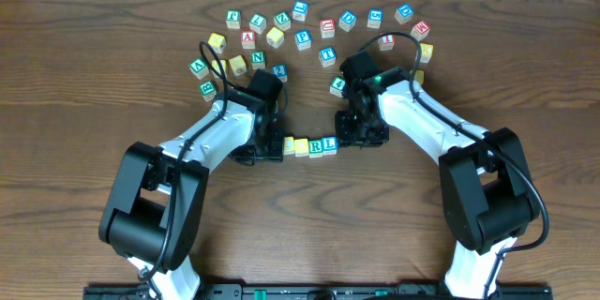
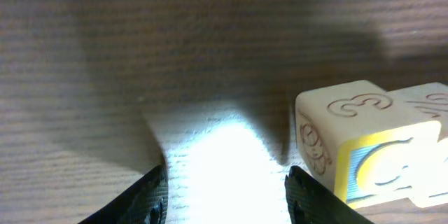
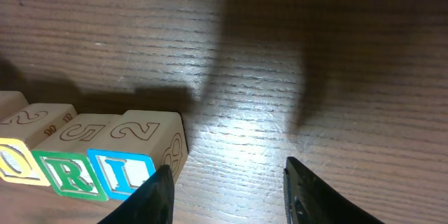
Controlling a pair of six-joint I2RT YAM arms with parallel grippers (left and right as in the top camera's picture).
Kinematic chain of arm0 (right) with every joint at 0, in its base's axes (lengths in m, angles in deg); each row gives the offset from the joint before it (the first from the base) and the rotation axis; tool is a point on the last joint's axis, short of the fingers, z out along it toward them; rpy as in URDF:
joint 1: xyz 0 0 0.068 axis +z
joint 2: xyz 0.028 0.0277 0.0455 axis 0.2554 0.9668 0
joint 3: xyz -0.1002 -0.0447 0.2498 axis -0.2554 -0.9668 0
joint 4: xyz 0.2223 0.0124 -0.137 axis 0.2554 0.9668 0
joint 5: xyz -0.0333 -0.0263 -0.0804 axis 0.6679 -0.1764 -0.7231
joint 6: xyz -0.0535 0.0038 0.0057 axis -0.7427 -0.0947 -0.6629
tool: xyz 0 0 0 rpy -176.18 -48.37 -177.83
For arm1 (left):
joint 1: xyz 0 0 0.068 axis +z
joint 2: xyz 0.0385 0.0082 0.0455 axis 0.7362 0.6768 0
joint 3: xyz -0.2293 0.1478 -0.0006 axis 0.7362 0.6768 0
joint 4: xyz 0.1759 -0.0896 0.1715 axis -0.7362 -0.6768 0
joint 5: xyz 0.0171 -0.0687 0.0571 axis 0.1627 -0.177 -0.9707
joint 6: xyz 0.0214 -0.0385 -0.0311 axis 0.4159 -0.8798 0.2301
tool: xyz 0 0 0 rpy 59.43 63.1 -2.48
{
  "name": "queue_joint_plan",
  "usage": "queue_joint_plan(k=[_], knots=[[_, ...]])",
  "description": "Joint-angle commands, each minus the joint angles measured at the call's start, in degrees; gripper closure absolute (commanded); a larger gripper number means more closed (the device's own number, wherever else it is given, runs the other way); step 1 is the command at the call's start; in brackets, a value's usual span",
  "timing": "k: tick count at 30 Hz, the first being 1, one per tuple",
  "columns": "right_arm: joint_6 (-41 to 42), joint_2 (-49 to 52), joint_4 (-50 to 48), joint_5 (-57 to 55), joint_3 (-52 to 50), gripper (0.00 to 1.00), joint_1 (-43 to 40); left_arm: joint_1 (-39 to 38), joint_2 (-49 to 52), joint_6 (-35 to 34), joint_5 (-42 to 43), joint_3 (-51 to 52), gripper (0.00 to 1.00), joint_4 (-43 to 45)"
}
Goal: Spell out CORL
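Four cubes [image 1: 302, 147] sit touching in a row on the table [image 1: 75, 56], between two robot arms: two yellow tops, then R [image 3: 70, 173], then L [image 3: 129, 171]. The left gripper [image 2: 224, 203] is just beside the row's yellow end, jaws apart and empty. The right gripper [image 3: 227, 196] is near L, also apart and empty.

Open table [image 1: 309, 216] at 6 o'clock of CORL cube row [image 1: 309, 146], free to pass. Blocked at 9 o'clock by left gripper [image 2: 225, 199] and at 3 o'clock by right gripper [image 3: 227, 189], each just beside a row end. Narrow bare lane at 12 o'clock between both arms, then loose cubes [image 1: 303, 38] crowding in an arc.
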State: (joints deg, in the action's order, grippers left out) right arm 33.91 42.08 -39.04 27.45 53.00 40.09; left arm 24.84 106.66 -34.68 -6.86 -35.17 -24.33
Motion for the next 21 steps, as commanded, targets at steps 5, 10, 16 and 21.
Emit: queue_joint_plan(k=[5,10,16,21], knots=[[-1.4,-3.37,0.7,-1.55,4.22,0.52,-1.51,3.13,-6.19,1.88,-3.37,-2.6,0.46,-2.14],[-1.86,-5.25,1.66,-1.4,4.42,0.54,-1.38,5.11,-10.08,2.08,-3.63,-2.6,0.46,-3.3],[-4.74,-9.79,4.55,-1.11,5.01,0.55,2.27,11.15,-20.37,2.08,-5.11,-2.64,0.46,-4.2],[-0.22,-10.58,5.6,-1.09,4.81,0.64,7.82,17.51,-30.56,2.01,-5.07,-2.64,0.46,-5.14]])
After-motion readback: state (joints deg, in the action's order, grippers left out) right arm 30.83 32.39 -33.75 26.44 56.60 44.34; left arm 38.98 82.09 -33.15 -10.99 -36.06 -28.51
